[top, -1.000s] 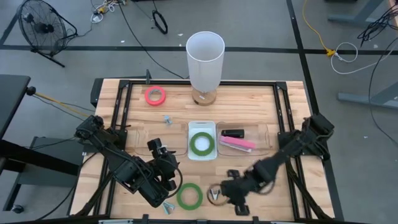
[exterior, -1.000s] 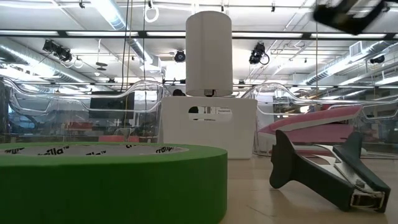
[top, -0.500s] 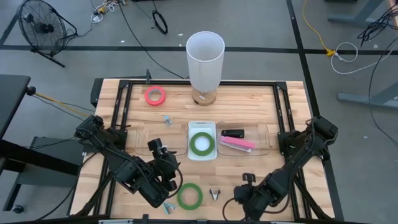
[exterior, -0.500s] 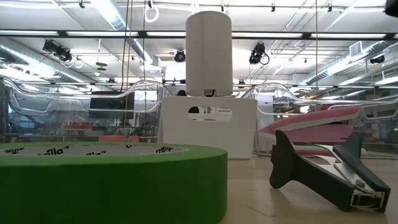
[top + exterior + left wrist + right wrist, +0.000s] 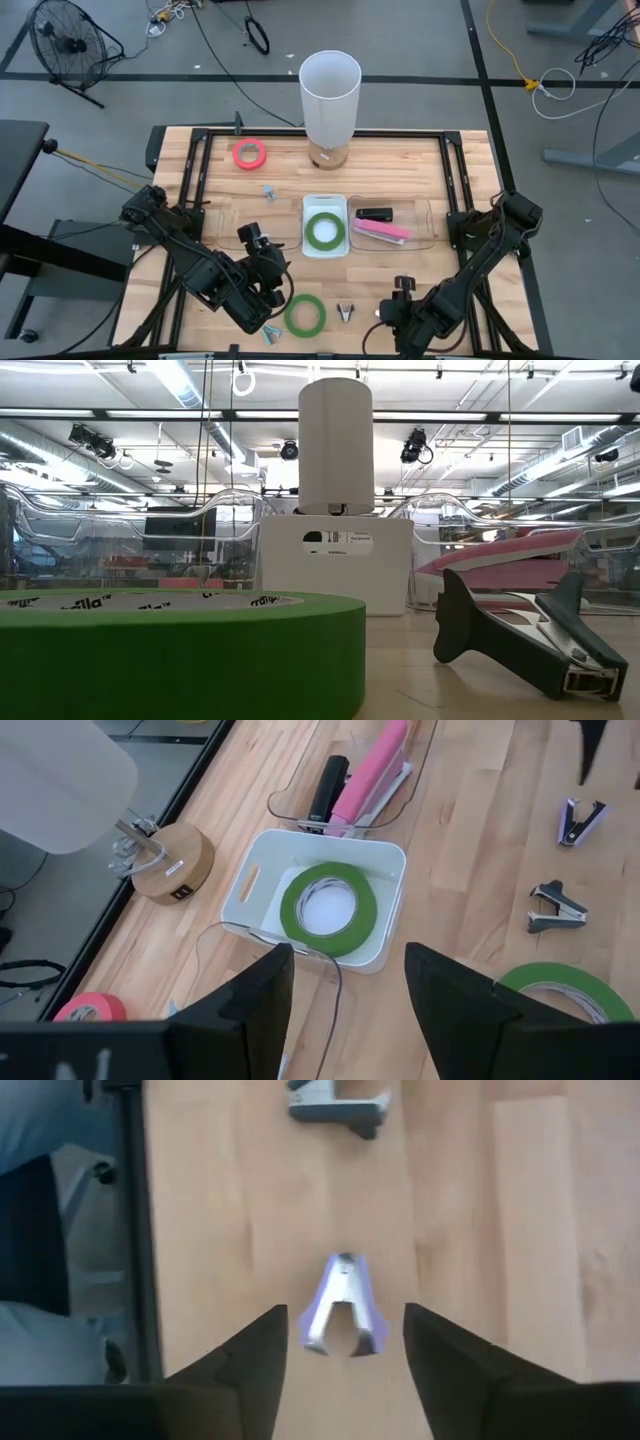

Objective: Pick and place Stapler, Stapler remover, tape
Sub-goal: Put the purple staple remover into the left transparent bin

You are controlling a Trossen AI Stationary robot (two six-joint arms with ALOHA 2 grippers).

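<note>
Tape (image 5: 304, 315): flat green ring on pale wood.

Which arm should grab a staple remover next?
The right. The open right gripper frames a staple remover squarely between its fingers. The left gripper, also open, faces the white bin holding green tape instead.

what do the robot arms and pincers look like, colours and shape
Both arms are matte black, built from chunky jointed segments running from shoulder blocks at the table's side edges. The left pincer and the right pincer each end in two broad, flat, dark fingers with rounded tips. A thin dark cable curls beside the left pincer. No markings or coloured parts are visible.
</note>
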